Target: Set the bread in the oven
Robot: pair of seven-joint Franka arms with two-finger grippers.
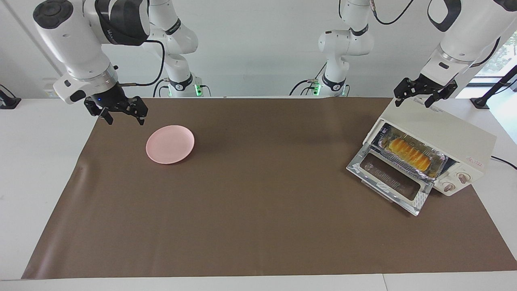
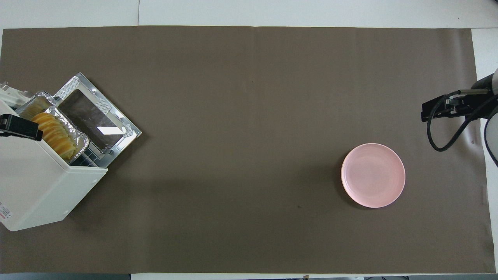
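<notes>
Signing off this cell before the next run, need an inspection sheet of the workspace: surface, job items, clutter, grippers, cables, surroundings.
Surface: brown mat on a white table, bare apart from the items below.
Job's things: bread lies in a foil tray inside the oven; oven door down, open.
Clutter: pink plate, nothing on it, toward the right arm's end.
Grippers: left gripper open, over the oven top; right gripper open, over the mat edge beside the plate; neither holds anything.
Cables: black cable loops along the right arm.
Surroundings: white wall.
</notes>
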